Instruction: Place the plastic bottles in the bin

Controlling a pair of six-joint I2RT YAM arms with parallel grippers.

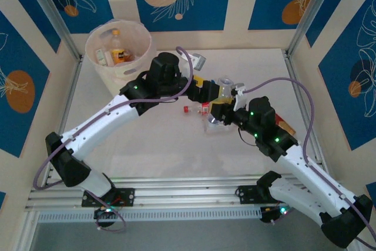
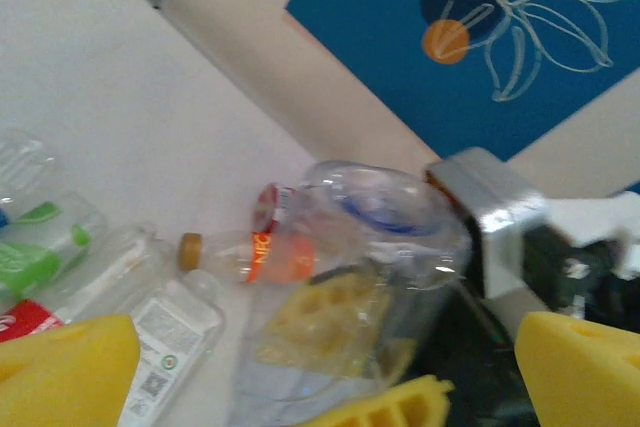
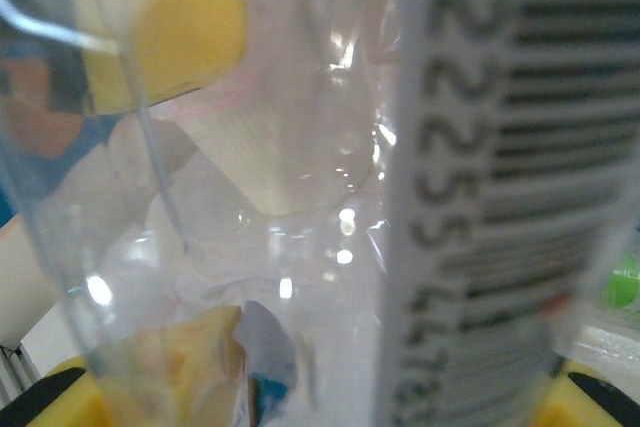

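We see the right gripper (image 1: 220,110) clamped on a clear bottle (image 1: 225,89) at frame centre in the top view. In the right wrist view its yellow pads (image 3: 60,399) sit at the bottom corners, with the bottle's barcode label pressed close to the lens.

The left gripper (image 2: 322,372) is spread wide. Its yellow pads sit in the lower left and lower right of the left wrist view, with the same clear bottle between them. We cannot tell if either pad touches it.

In the top view both arms reach in from the bottom corners and bend toward the centre, so the wrists nearly meet.

The bin (image 1: 94,48) stands at upper left in the top view, with an orange bottle (image 1: 120,53) inside. Loose bottles lie on the table (image 1: 164,145): an orange-label bottle (image 2: 262,255), a white-label bottle (image 2: 168,335) and green-label bottles (image 2: 35,252). They are at left in the left wrist view.
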